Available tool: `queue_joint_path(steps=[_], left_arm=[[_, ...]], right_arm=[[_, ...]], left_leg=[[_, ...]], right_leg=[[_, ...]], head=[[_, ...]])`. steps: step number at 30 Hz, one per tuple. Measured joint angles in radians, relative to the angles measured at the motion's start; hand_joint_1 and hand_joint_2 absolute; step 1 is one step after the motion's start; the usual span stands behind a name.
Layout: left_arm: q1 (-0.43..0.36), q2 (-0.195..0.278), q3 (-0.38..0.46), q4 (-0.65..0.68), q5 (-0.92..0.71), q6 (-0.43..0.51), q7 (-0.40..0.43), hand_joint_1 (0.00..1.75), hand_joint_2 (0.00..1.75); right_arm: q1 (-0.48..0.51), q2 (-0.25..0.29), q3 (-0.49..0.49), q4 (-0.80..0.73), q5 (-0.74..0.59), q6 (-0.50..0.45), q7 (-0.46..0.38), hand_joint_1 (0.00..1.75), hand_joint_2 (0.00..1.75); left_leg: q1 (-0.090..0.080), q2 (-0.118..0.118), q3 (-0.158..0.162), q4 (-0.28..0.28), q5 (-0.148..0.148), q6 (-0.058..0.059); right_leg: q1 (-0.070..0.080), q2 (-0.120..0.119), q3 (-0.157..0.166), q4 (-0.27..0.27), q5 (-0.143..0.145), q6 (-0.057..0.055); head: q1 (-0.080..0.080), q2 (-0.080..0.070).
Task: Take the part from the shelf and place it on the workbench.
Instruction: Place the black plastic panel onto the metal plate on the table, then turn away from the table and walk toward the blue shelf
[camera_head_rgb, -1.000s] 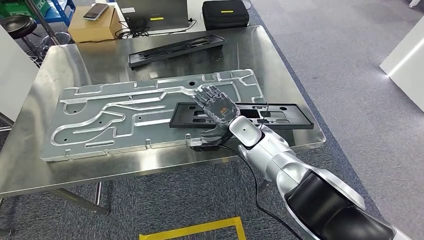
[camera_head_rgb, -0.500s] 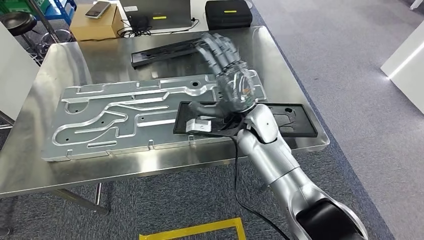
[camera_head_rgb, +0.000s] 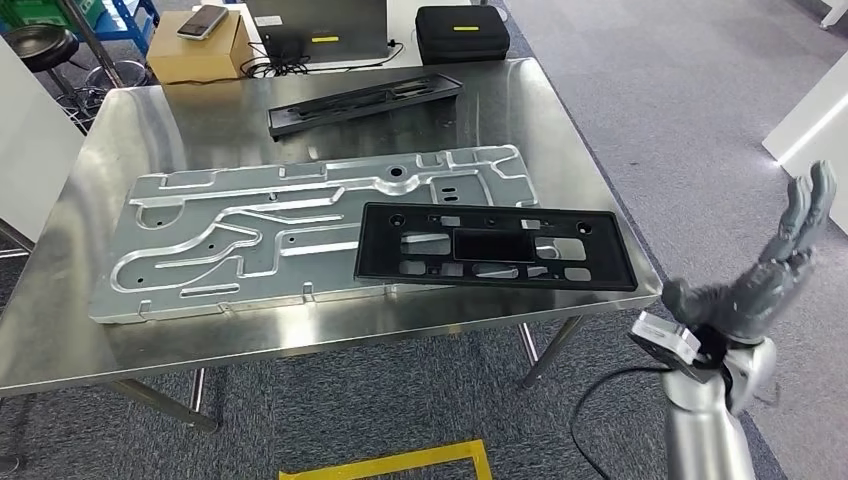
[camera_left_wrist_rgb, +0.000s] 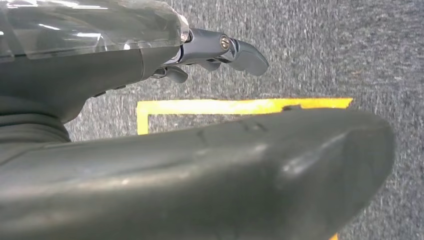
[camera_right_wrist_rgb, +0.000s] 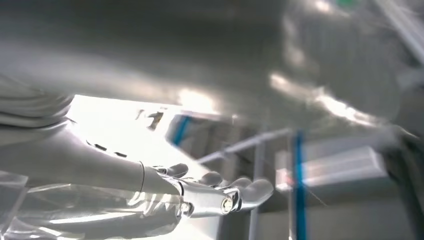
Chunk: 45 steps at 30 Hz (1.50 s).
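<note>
Right hand hangs off the worktop's near right corner, released, fingers spread and pointing up with nothing in them; it is well apart from the part. Left hand hangs low over the grey carpet and a strip of yellow floor tape, its fingers extended and nothing visibly held.

Nearest the right hand lies the black frame part, flat on the steel worktop, its left portion resting over the edge of the large grey metal plate and its right end close to the worktop's right rim. A second black part lies farther back, and beyond it sit a cardboard box and a black case.

By the look of it the placing is done. The risk lies in the frame's seat: propped partly on the plate, near the rim, it may sit slightly tilted. If the right arm swings back across that corner, a brush against the frame's end could slide it off the worktop.
</note>
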Motion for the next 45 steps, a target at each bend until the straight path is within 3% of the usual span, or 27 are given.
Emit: queue_joint_path(steps=[2, 5, 7, 8, 9, 11, 12, 13, 16, 18, 20, 22, 23, 24, 26, 28, 29, 31, 33, 36, 37, 38, 39, 40, 41, 43, 45], left_arm=[[0.004, -0.002, 0.011, 0.0, -0.004, -0.004, -0.003, 0.0, 0.0], [0.007, -0.005, 0.024, 0.0, -0.013, -0.011, -0.007, 0.0, 0.0], [0.009, -0.006, 0.033, 0.0, -0.026, -0.012, -0.008, 0.0, 0.0], [0.009, -0.006, 0.038, 0.0, -0.034, -0.013, -0.009, 0.0, 0.0], [0.01, -0.007, 0.042, 0.0, -0.04, -0.014, -0.009, 0.0, 0.0], [0.009, -0.008, 0.048, 0.0, -0.048, -0.018, -0.011, 0.0, 0.0], [0.008, -0.009, 0.051, 0.0, -0.051, -0.019, -0.012, 0.0, 0.0], [0.008, -0.01, 0.055, 0.0, -0.054, -0.021, -0.013, 0.0, 0.0], [0.008, -0.013, 0.064, 0.0, -0.06, -0.022, -0.015, 0.0, 0.0], [0.009, -0.017, 0.066, 0.0, -0.064, -0.022, -0.014, 0.0, 0.0], [0.01, -0.02, 0.071, 0.0, -0.068, -0.022, -0.012, 0.0, 0.0], [0.014, -0.025, 0.08, 0.0, -0.07, -0.02, -0.01, 0.0, 0.0], [0.017, -0.028, 0.084, 0.0, -0.07, -0.018, -0.008, 0.0, 0.0], [0.02, -0.031, 0.087, 0.0, -0.071, -0.016, -0.007, 0.0, 0.0], [0.024, -0.037, 0.091, 0.0, -0.073, -0.013, -0.005, 0.0, 0.0], [0.024, -0.043, 0.095, 0.0, -0.078, -0.012, -0.003, 0.0, 0.0], [0.023, -0.046, 0.096, 0.0, -0.082, -0.011, -0.001, 0.0, 0.0], [0.025, -0.05, 0.097, 0.0, -0.091, -0.012, 0.002, 0.0, 0.0], [0.029, -0.052, 0.098, 0.001, -0.104, -0.015, 0.007, 0.0, 0.0], [0.031, -0.055, 0.098, 0.001, -0.118, -0.022, 0.013, 0.0, 0.0], [0.03, -0.055, 0.098, 0.001, -0.12, -0.023, 0.015, 0.0, 0.0], [0.029, -0.055, 0.098, 0.001, -0.123, -0.024, 0.017, 0.0, 0.0], [0.029, -0.055, 0.098, 0.001, -0.127, -0.024, 0.02, 0.0, 0.0], [0.029, -0.055, 0.098, 0.001, -0.13, -0.023, 0.023, 0.0, 0.0], [0.028, -0.055, 0.098, 0.001, -0.134, -0.023, 0.026, 0.0, 0.0], [0.024, -0.055, 0.097, 0.0, -0.145, -0.022, 0.027, 0.0, 0.0], [0.021, -0.055, 0.095, 0.0, -0.158, -0.022, 0.026, 0.0, 0.0]], right_arm=[[0.083, -0.008, -0.078, -0.007, -0.03, 0.0, 0.0, 0.0, 0.0], [0.193, -0.008, -0.175, 0.0, -0.066, 0.001, -0.001, 0.0, 0.0], [0.24, -0.004, -0.222, 0.029, -0.073, 0.003, -0.002, 0.0, 0.0], [0.259, 0.0, -0.245, 0.053, -0.073, 0.005, -0.002, 0.0, 0.0], [0.275, 0.004, -0.266, 0.079, -0.071, 0.009, -0.002, 0.0, 0.0], [0.294, 0.014, -0.311, 0.139, -0.062, 0.025, -0.002, 0.0, 0.0], [0.296, 0.018, -0.333, 0.172, -0.053, 0.037, -0.002, 0.0, 0.0], [0.295, 0.023, -0.356, 0.211, -0.043, 0.052, -0.002, 0.0, 0.0], [0.289, 0.032, -0.419, 0.34, -0.021, 0.091, -0.002, 0.0, 0.0], [0.283, 0.036, -0.468, 0.452, -0.01, 0.11, -0.002, 0.0, 0.0], [0.268, 0.036, -0.52, 0.594, -0.007, 0.122, 0.0, 0.0, 0.0], [0.25, 0.034, -0.564, 0.762, -0.007, 0.126, 0.012, 0.0, 0.0], [0.242, 0.034, -0.582, 0.845, -0.002, 0.126, 0.024, 0.0, 0.0], [0.235, 0.033, -0.597, 0.914, 0.007, 0.127, 0.04, 0.0, 0.0], [0.215, 0.033, -0.617, 1.039, 0.042, 0.127, 0.104, 0.0, 0.0], [0.19, 0.035, -0.627, 1.156, 0.089, 0.142, 0.214, 0.0, 0.0], [0.182, 0.036, -0.629, 1.206, 0.11, 0.154, 0.271, 0.0, 0.0], [0.172, 0.043, -0.63, 1.286, 0.134, 0.184, 0.359, 0.0, 0.0], [0.162, 0.051, -0.634, 1.346, 0.143, 0.228, 0.427, 0.0, 0.0], [0.154, 0.065, -0.639, 1.406, 0.157, 0.318, 0.517, 0.0, 0.0], [0.153, 0.071, -0.64, 1.424, 0.162, 0.346, 0.54, 0.0, 0.0], [0.151, 0.076, -0.64, 1.439, 0.165, 0.372, 0.556, 0.0, 0.0], [0.149, 0.081, -0.64, 1.451, 0.167, 0.396, 0.569, 0.0, 0.0], [0.147, 0.085, -0.64, 1.46, 0.167, 0.416, 0.576, 0.0, 0.0], [0.144, 0.089, -0.641, 1.467, 0.167, 0.434, 0.579, 0.0, 0.0], [0.139, 0.096, -0.643, 1.477, 0.166, 0.464, 0.583, 0.0, 0.0], [0.135, 0.101, -0.645, 1.486, 0.166, 0.491, 0.594, 0.0, 0.0]], left_leg=[[-0.002, 0.002, -0.005, 0.021, -0.026, -0.009], [0.001, 0.006, -0.059, 0.187, -0.142, -0.019], [0.003, 0.006, -0.078, 0.272, -0.181, -0.023], [0.004, 0.006, -0.061, 0.259, -0.173, -0.024], [0.004, 0.006, -0.025, 0.207, -0.149, -0.023], [0.003, 0.005, 0.066, 0.058, -0.103, -0.018], [0.001, 0.004, 0.095, 0.007, -0.089, -0.013], [-0.002, 0.003, 0.109, -0.02, -0.083, -0.007], [-0.006, 0.004, 0.1, -0.027, -0.061, 0.012], [-0.003, 0.008, 0.085, -0.033, -0.04, 0.027], [-0.002, 0.011, 0.061, -0.034, -0.02, 0.035], [-0.004, 0.012, 0.034, -0.031, -0.001, 0.034], [-0.004, 0.011, 0.021, -0.029, 0.007, 0.033], [-0.005, 0.011, 0.008, -0.026, 0.014, 0.03], [-0.006, 0.012, -0.01, -0.02, 0.026, 0.023], [-0.007, 0.015, -0.018, -0.017, 0.038, 0.012], [-0.006, 0.016, -0.019, -0.017, 0.045, 0.006], [-0.005, 0.016, -0.021, -0.02, 0.057, -0.008], [-0.004, 0.014, -0.039, 0.008, 0.018, -0.019], [0.0, 0.013, -0.08, 0.17, -0.132, -0.027], [0.0, 0.013, -0.084, 0.225, -0.157, -0.029], [0.0, 0.013, -0.076, 0.256, -0.155, -0.029], [0.0, 0.013, -0.052, 0.256, -0.133, -0.027], [-0.001, 0.013, -0.013, 0.22, -0.102, -0.024], [-0.003, 0.013, 0.042, 0.155, -0.082, -0.017], [-0.008, 0.013, 0.147, 0.005, -0.088, -0.005], [-0.013, 0.013, 0.183, -0.066, -0.103, 0.003]], right_leg=[[-0.007, -0.003, 0.004, -0.012, 0.01, -0.007], [-0.012, -0.008, -0.002, -0.017, 0.018, -0.014], [-0.012, -0.008, -0.011, -0.013, 0.022, -0.015], [-0.013, -0.008, -0.016, -0.011, 0.025, -0.013], [-0.013, -0.007, -0.02, -0.008, 0.027, -0.011], [-0.013, -0.005, -0.027, -0.001, 0.033, -0.003], [-0.013, -0.004, -0.03, 0.002, 0.036, 0.002], [-0.012, -0.003, -0.031, 0.003, 0.04, 0.007], [-0.016, 0.0, -0.032, 0.0, 0.052, 0.027], [-0.021, 0.003, -0.048, 0.032, 0.009, 0.039], [-0.025, 0.004, -0.083, 0.139, -0.091, 0.049], [-0.027, 0.004, -0.107, 0.258, -0.154, 0.055], [-0.028, 0.004, -0.099, 0.28, -0.151, 0.056], [-0.028, 0.004, -0.071, 0.261, -0.13, 0.055], [-0.028, 0.004, 0.033, 0.127, -0.089, 0.047], [-0.022, 0.006, 0.117, 0.002, -0.083, 0.035], [-0.018, 0.007, 0.134, -0.028, -0.087, 0.029], [-0.017, 0.005, 0.125, -0.035, -0.074, 0.015], [-0.02, 0.002, 0.104, -0.04, -0.052, -0.003], [-0.016, 0.0, 0.061, -0.04, -0.017, -0.017], [-0.014, -0.001, 0.045, -0.038, -0.006, -0.018], [-0.011, -0.002, 0.029, -0.035, 0.005, -0.018], [-0.009, -0.002, 0.012, -0.031, 0.016, -0.017], [-0.007, -0.002, -0.004, -0.026, 0.025, -0.017], [-0.006, -0.002, -0.018, -0.021, 0.034, -0.015], [-0.003, -0.002, -0.036, -0.012, 0.051, -0.008], [-0.004, -0.006, -0.041, -0.013, 0.07, 0.003]], head=[[0.0, 0.0], [0.0, 0.0], [0.0, 0.0], [0.0, 0.0], [0.0, 0.0], [0.0, 0.0], [0.0, 0.0], [0.0, 0.0], [0.0, 0.0], [0.0, 0.0], [0.0, 0.0], [0.0, 0.0], [0.0, 0.0], [0.0, 0.0], [0.0, 0.0], [0.0, 0.0], [0.0, 0.0], [0.0, 0.0], [0.0, 0.0], [-0.001, 0.0], [-0.001, 0.0], [-0.001, 0.0], [-0.001, 0.0], [-0.001, 0.0], [-0.001, 0.0], [-0.001, 0.0], [-0.001, 0.0]])
